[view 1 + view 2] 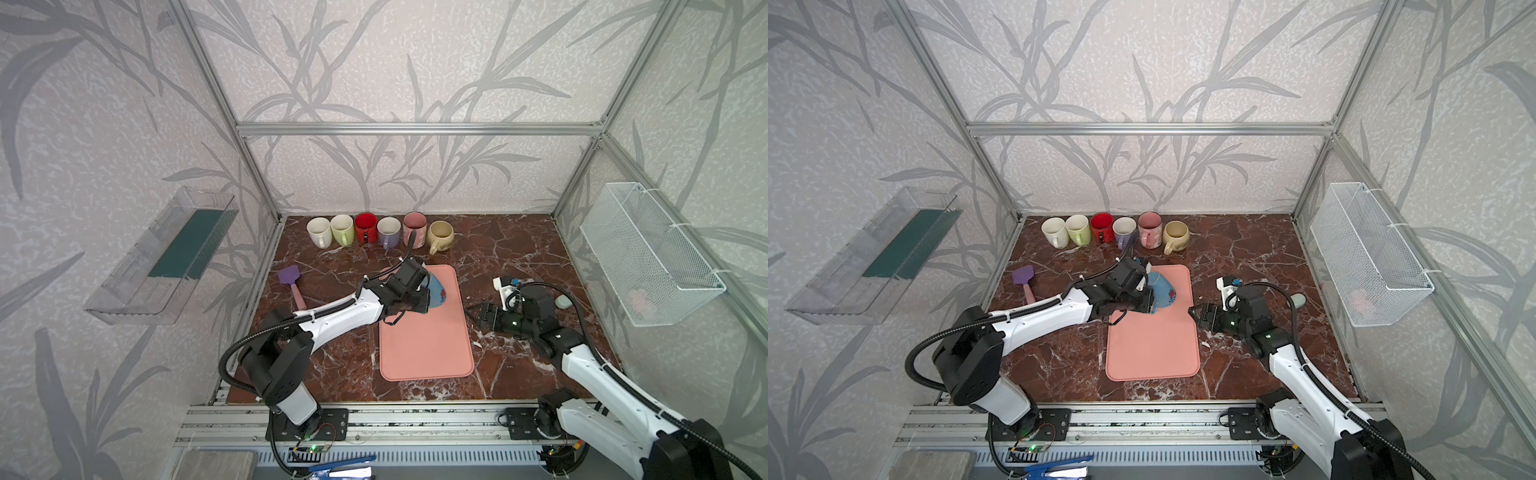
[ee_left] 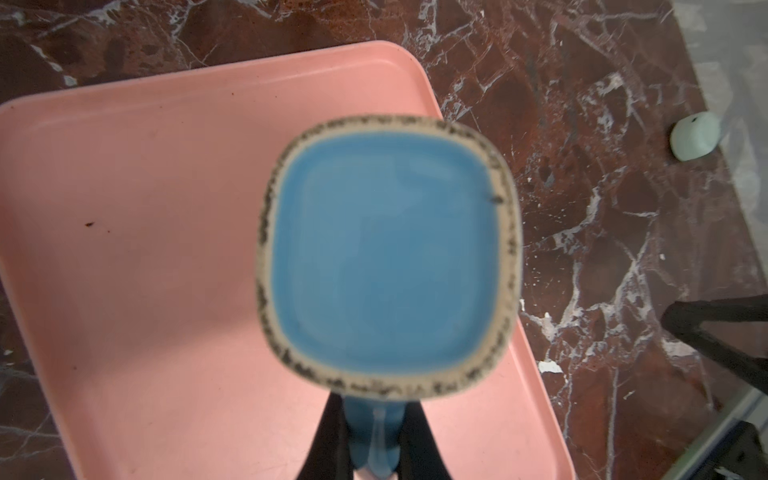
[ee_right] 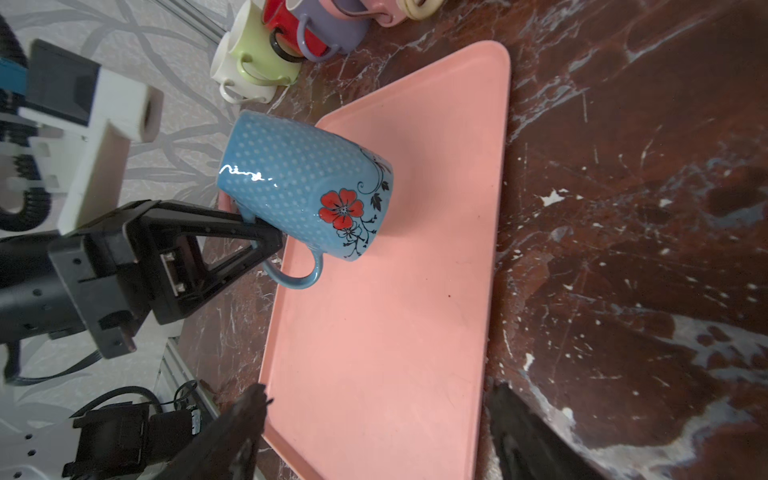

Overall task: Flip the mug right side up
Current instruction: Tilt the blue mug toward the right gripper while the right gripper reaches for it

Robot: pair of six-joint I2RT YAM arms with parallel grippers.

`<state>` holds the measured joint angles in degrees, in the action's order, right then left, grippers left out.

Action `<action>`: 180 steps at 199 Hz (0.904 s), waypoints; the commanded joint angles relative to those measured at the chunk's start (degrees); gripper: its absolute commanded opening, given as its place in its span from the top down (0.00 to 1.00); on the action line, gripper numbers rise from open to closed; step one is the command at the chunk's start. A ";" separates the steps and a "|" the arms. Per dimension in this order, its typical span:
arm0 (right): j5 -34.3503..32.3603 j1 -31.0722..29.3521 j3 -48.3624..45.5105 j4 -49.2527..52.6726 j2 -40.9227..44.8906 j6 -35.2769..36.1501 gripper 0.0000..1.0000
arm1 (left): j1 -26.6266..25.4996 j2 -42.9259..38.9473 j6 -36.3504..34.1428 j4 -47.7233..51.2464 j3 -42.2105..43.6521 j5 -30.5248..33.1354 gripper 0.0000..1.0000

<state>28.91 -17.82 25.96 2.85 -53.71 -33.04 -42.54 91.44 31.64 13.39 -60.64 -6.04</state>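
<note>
**Blue mug held by its handle, base up, over the tray**

In both top views there is one pink tray (image 1: pixel 428 353) on the marble table (image 1: pixel 519 253). One blue mug (image 1: pixel 439 293) is held over the tray's far half. A row of six mugs (image 1: pixel 389 232), each a different colour, stands mouth-up along the back wall. One purple spatula (image 1: pixel 291 282) lies left of the tray, and one pale green lump (image 1: pixel 562 301) lies near the right wall. There are two arms. The left arm (image 1: pixel 340 313) stretches low and diagonally from its base, with its wrist at the mug. The right arm (image 1: pixel 582 365) is bent at the elbow. The right gripper (image 1: pixel 473 318) lies low just off the tray's right edge and points toward it, with its jaws apart and nothing in them.

The left wrist view shows the one mug base-on and blurred: a squarish blue bottom inside a speckled pale ring. The two dark fingers of the left gripper (image 2: pixel 374 449) are closed on the blue handle between them. The tray lies beneath.

In the right wrist view the mug is tilted, its base toward the wall side and its mouth toward the tray. One red flower shows on its side. The left gripper is clamped on the handle close to the mug's body. I cannot tell whether the rim touches the tray. The right gripper's own two fingers stand wide apart.
</note>
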 commanded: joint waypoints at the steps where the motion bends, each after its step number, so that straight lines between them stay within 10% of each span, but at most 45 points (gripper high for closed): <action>1: 6.01 0.17 -1.73 -6.97 0.37 -2.15 0.17 | 2.14 -4.61 3.53 -12.09 2.31 -6.48 1.00; 180: 15.67 -3.11 -1.05 -41.80 -11.64 -17.67 0.16 | 10.28 -12.77 21.93 -46.32 14.19 -23.70 1.00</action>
<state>43.64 -19.62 22.48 -32.08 -63.51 -48.58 -32.75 82.00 50.70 -22.15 -46.26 -26.94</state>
